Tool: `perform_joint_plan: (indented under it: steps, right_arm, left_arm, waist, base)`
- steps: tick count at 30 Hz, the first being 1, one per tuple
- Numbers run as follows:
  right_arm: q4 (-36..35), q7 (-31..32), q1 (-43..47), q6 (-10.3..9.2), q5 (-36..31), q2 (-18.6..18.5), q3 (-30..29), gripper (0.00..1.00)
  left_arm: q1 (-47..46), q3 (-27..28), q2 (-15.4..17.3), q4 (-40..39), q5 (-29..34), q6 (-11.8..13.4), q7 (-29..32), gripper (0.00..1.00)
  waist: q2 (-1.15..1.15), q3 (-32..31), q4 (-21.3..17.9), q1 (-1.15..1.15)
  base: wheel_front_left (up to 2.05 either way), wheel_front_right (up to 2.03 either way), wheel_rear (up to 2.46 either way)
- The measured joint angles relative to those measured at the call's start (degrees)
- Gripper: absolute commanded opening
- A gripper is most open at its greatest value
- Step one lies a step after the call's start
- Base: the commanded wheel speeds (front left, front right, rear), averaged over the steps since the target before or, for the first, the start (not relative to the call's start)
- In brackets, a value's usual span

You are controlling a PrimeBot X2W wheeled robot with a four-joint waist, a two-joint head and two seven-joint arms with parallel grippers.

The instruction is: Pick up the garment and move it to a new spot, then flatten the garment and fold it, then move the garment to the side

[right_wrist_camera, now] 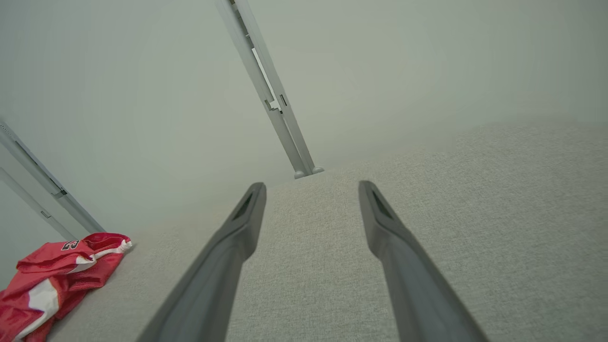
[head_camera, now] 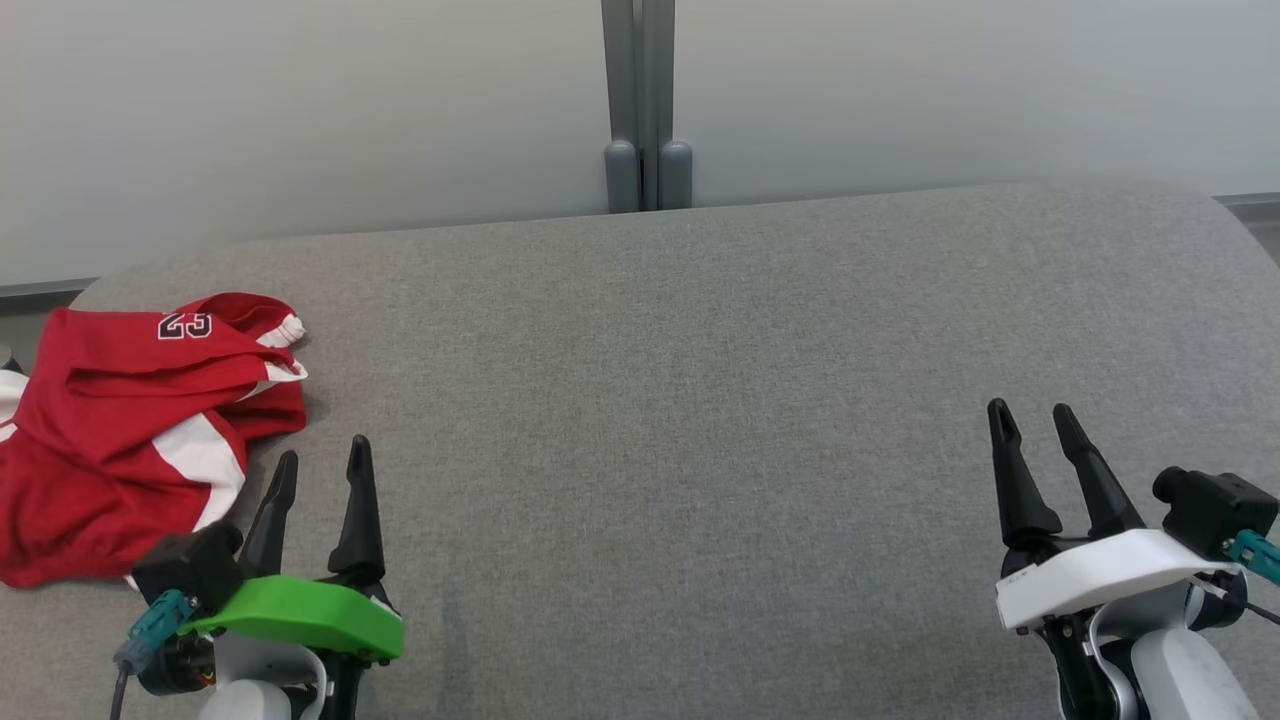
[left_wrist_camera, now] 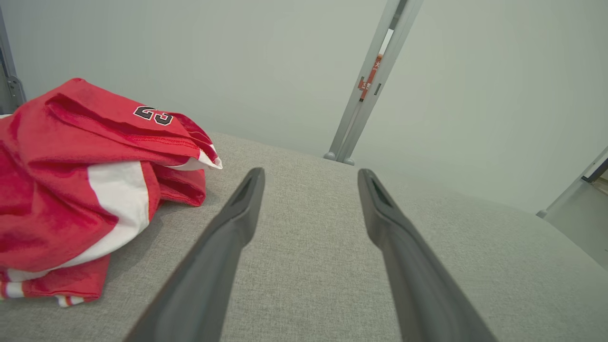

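Observation:
The garment is a red jersey with white panels and a dark number, lying crumpled at the far left of the grey padded surface. The left wrist view has the garment at its left, and the right wrist view has the garment at its lower left. My left gripper stands open just right of the heap, empty; its fingers hover over bare fabric. Far away at the lower right, my right gripper is open and empty.
A pale wall runs behind the surface, with a grey vertical post at its middle. The surface's back edge curves down at both corners. The garment's left part hangs near the left edge.

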Motion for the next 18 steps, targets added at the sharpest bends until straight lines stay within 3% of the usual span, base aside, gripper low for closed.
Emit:
perform_joint_plan:
  steps: [18]
  right_arm:
    - [1.2,-2.7,0.6,0.09,-7.3,-0.3,1.1,1.00]
  left_arm:
    - [-0.5,-0.7,0.1,2.3,7.6,0.5,-2.7,1.00]
  waist:
    - [0.00,-0.1,0.0,0.00]
  base:
    - [0.00,0.00,0.00]
